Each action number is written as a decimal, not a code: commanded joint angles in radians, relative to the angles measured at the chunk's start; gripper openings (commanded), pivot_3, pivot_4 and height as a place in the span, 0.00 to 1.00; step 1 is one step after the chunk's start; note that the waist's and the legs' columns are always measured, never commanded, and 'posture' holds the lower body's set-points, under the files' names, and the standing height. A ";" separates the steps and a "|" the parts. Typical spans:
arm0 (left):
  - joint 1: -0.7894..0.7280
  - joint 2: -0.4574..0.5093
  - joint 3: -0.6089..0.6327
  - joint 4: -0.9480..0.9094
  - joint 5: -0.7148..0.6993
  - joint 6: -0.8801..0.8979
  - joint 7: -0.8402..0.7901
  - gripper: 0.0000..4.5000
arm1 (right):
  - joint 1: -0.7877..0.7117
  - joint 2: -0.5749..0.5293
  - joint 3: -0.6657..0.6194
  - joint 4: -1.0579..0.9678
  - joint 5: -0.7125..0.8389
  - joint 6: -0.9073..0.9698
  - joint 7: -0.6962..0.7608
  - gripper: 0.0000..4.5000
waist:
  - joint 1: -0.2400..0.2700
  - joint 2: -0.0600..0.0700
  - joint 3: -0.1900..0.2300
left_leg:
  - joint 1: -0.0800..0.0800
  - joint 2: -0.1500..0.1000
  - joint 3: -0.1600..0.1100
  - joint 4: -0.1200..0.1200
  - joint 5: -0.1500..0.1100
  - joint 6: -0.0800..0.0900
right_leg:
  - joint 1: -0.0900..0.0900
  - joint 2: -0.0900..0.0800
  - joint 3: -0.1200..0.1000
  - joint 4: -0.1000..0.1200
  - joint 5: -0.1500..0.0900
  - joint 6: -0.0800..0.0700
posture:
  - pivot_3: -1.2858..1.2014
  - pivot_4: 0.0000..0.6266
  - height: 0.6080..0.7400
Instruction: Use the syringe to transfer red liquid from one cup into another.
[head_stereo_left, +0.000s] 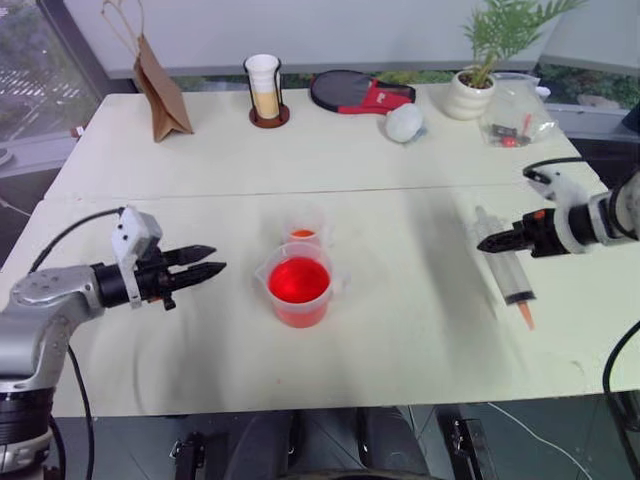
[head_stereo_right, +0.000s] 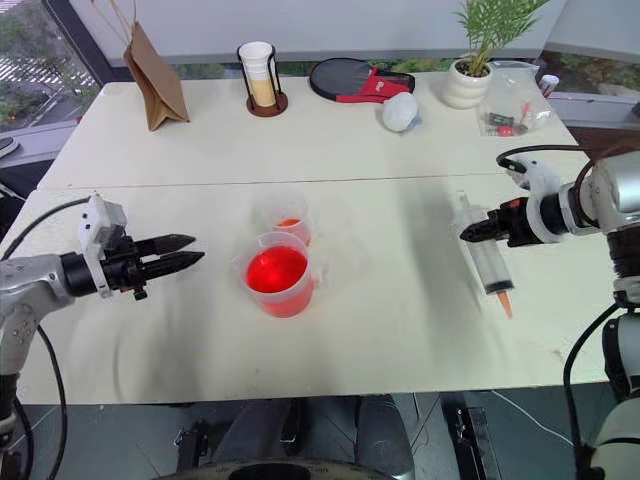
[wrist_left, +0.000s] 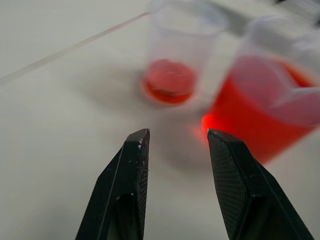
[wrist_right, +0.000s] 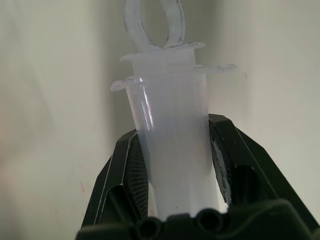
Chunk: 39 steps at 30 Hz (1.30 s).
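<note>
Syringe (head_stereo_right: 484, 253) at your right, its long axis running from flanged top down to orange nozzle nearest you.
Clear, empty-looking barrel clamped in your right pincer (head_stereo_right: 466, 232) over the counter (head_stereo_right: 400, 320); your left pincer (head_stereo_right: 185, 251) stands parted, empty.

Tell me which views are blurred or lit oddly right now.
Left wrist view: beaker and small cup look soft, the fingers sharp. Right wrist view: syringe sharp. Left eye view: the red liquid glows brightly; soft shadows on the table.
</note>
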 joint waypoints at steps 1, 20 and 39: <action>0.018 0.073 0.107 -0.072 -0.147 0.096 -0.068 0.41 | -0.050 0.003 0.042 0.069 -0.064 -0.057 0.076 0.32 | 0.002 0.000 0.000 | 0.000 0.000 0.000 0.000 0.000 0.000 | 0.000 0.000 0.000 0.000 0.000 0.000 | 0.52 0.24 0.99; -0.122 0.177 0.067 -0.217 -0.220 0.079 -0.065 0.42 | -0.072 0.117 0.043 0.233 -0.233 -0.209 0.203 0.99 | 0.010 0.001 0.000 | 0.001 -0.002 0.000 0.001 0.001 -0.002 | 0.002 0.000 -0.001 0.000 0.000 0.000 | 0.52 0.24 0.99; 0.004 -0.121 0.063 0.145 0.053 -0.181 0.185 0.42 | 0.523 0.076 -0.719 0.078 -0.112 -1.035 0.070 0.99 | 0.011 0.003 0.001 | 0.004 -0.001 0.002 0.001 -0.001 0.001 | 0.003 -0.001 0.000 0.002 0.000 0.000 | 0.52 0.24 0.99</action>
